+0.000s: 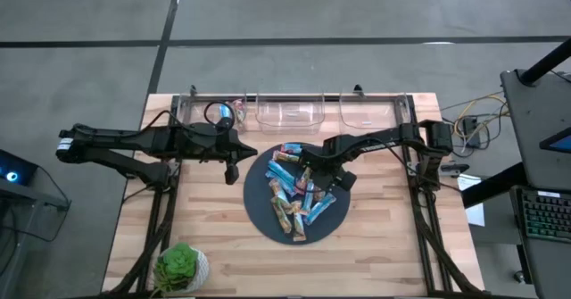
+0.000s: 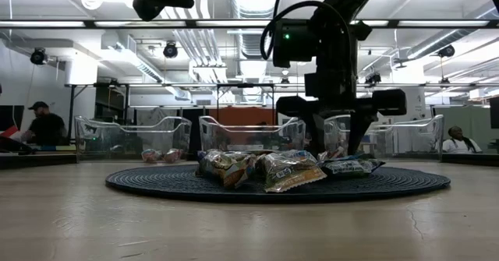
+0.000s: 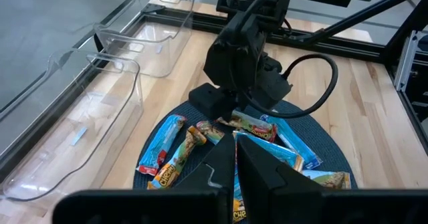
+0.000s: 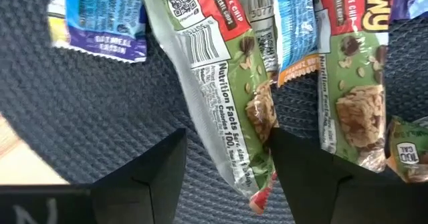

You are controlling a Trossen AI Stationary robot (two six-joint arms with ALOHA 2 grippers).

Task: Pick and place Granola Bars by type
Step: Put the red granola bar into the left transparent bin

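Several wrapped granola bars lie heaped on a dark round mat; some wrappers are blue, some green with red, some tan. My right gripper is down over the heap's middle, open. Its fingers stand on either side of the end of a green-and-red bar that lies flat on the mat. Whether a finger touches the bar, I cannot tell. In the low view the right gripper reaches down to the mat behind the bars. My left gripper waits shut above the mat's left edge.
Three clear bins stand in a row along the far edge: left, middle, right. The left bin holds a few small wrapped things. A potted plant sits at the near left corner. Bare wood surrounds the mat.
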